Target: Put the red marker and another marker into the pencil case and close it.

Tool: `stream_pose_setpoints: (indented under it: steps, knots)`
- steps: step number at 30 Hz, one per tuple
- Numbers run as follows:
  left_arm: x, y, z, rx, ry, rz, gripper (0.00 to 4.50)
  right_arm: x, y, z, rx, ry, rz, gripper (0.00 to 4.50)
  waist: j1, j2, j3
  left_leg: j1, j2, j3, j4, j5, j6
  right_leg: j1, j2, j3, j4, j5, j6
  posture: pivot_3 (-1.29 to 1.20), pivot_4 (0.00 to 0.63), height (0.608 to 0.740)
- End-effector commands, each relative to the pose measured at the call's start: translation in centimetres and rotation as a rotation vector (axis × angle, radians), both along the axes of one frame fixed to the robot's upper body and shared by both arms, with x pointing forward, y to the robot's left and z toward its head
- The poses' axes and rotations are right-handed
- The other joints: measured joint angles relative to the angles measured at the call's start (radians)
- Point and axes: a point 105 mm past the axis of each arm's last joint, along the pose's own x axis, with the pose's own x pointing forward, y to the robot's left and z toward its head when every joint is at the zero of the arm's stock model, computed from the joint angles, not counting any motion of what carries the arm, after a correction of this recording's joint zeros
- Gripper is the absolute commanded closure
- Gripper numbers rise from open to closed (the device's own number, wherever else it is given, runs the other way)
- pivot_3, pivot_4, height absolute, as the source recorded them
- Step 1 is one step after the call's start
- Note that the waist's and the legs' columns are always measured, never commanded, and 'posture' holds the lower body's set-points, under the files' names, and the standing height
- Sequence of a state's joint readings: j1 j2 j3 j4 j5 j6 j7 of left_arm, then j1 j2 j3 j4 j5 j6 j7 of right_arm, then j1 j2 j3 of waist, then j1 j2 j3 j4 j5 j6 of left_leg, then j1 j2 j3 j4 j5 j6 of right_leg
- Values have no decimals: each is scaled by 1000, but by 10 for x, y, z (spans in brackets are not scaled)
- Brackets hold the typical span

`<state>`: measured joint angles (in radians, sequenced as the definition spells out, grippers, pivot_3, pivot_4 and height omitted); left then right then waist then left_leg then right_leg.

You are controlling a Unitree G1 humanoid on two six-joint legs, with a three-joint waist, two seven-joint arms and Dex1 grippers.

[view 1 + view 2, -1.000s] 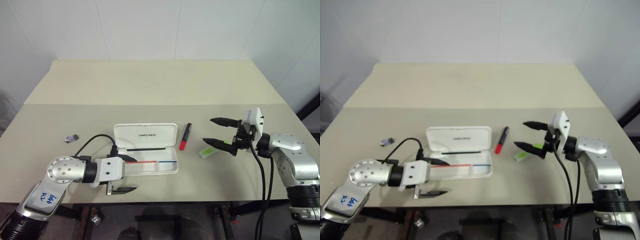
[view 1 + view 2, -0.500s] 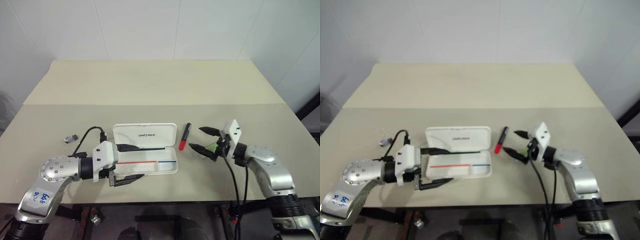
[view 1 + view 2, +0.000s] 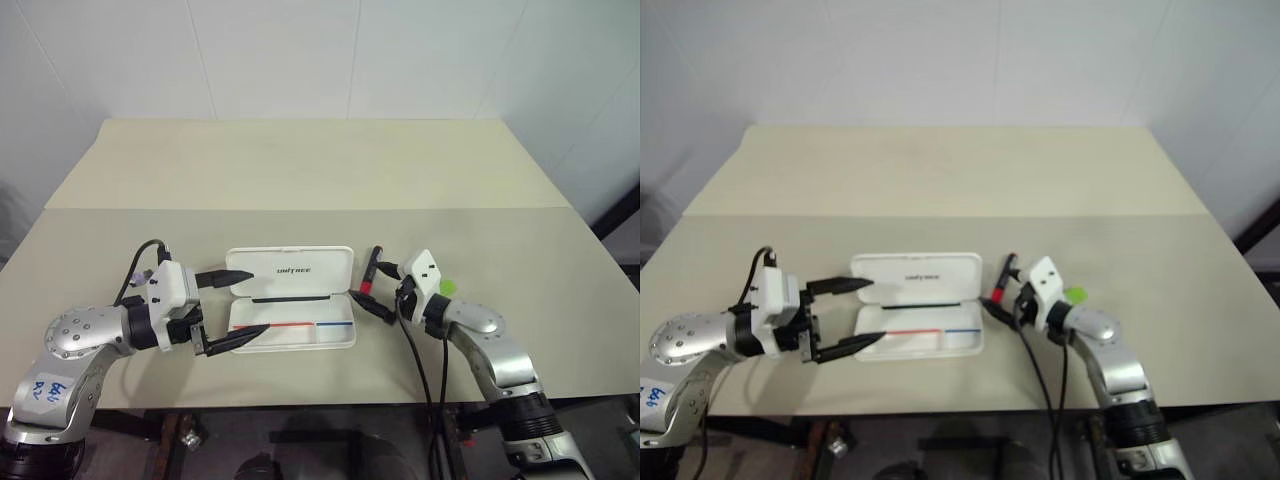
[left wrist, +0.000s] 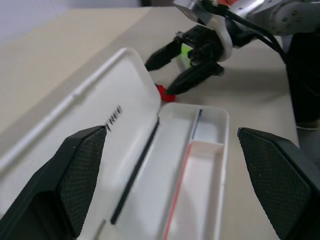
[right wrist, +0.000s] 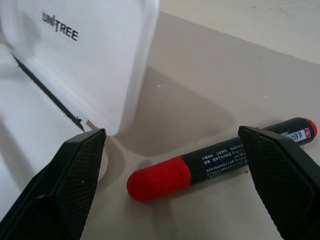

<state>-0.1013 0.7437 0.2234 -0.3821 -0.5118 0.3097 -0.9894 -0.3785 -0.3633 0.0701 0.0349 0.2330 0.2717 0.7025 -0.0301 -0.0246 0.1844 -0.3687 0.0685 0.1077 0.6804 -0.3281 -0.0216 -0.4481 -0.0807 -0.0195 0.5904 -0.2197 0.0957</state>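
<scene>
The white pencil case [image 3: 290, 272] lies open at the table's front middle, lid up and back, tray [image 3: 300, 333] in front with a thin red-and-blue line inside. The red marker [image 3: 369, 274] lies just right of the case, red cap [image 5: 159, 178] toward the front. My right gripper [image 3: 380, 288] is open, level, its fingers either side of the cap end without touching it. The pale-green marker [image 3: 445, 287] peeks out behind that gripper's white mount. My left gripper [image 3: 258, 303] is open at the case's left end, one finger over the lid, the other over the tray.
The beige table [image 3: 300, 170] stretches far behind the case, with a seam across its middle. Its front edge runs close below the tray. The right gripper's cable [image 3: 410, 350] hangs down over that edge.
My right gripper swung left and down, from over the green marker to the red marker's cap. The left gripper rose from the table's front edge and rolled, now at the case's left end.
</scene>
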Motion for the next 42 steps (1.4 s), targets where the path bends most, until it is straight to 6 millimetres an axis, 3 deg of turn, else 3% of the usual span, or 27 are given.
stream_pose_setpoints:
  steps: [1, 11, 20, 27, 34, 42]
  knots:
    - [-5, -1, 14, -7, -56, -15, 37, 2, 0, 12, 13, -48, -11, 0, 1, 0, 0, 0, 0, 0, 0, 0, 0, 0, 0, 0, 0, 0, 0, 0, 150, 740]
    - [-5, -4, 19, -19, -78, -25, 37, 17, -9, 8, -4, -42, -130, 0, -1, 0, 0, 0, 0, 0, 0, 0, 0, 0, 0, 0, -1, 0, 0, 0, 150, 740]
    - [-5, -4, 20, -21, -84, -18, 37, 18, -8, 5, -3, -21, -149, 0, 0, 0, 0, 0, 0, 0, 0, 0, 0, 0, 0, 0, -1, 0, -1, 0, 150, 740]
    - [-6, -5, 19, -26, -85, -19, 37, 2, -10, 4, -7, -3, -81, 0, 0, 0, 0, 0, 0, 0, 0, 0, 0, 0, 0, 0, -1, 0, -1, 0, 150, 740]
    - [-2, -6, 20, -31, -94, -13, 37, -15, -8, 15, 34, -42, 29, 0, 1, 0, 0, 0, 0, 0, 0, 0, 0, 0, 0, 0, -3, 0, -1, 0, 150, 740]
    - [0, -7, 21, -31, -101, -12, 37, -12, -9, 5, 4, -31, 14, 0, 1, 0, 0, 0, 0, 0, 0, 0, 0, 0, 0, 0, -3, 0, -1, 0, 150, 740]
